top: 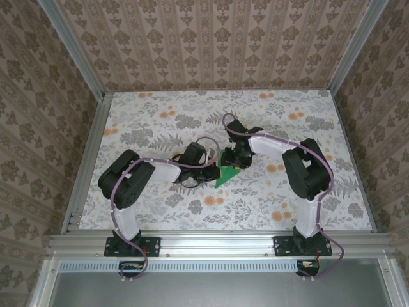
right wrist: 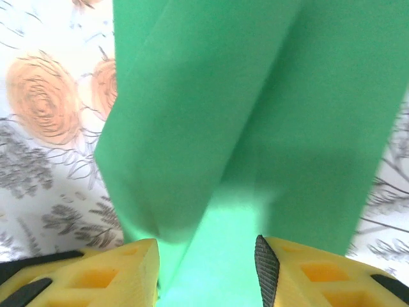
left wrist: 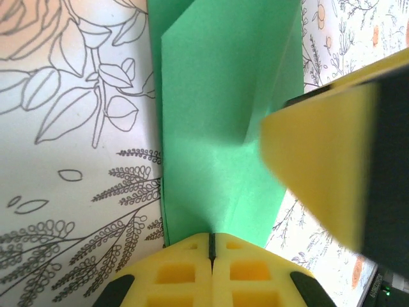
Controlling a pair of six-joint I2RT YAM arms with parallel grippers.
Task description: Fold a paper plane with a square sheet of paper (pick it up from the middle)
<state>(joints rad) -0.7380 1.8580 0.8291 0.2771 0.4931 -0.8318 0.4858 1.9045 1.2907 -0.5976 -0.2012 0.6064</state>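
Viewing from above, we find the partly folded green paper (top: 227, 174) lying mid-tabletop (top: 160, 115) between the two arms. We see the left jaws pressed together at one edge of the paper. The right jaws stand apart, with the paper running between them.

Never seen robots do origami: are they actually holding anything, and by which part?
The left gripper is shut on the folded green paper, pinching one edge; the right gripper straddles it, fingers apart.
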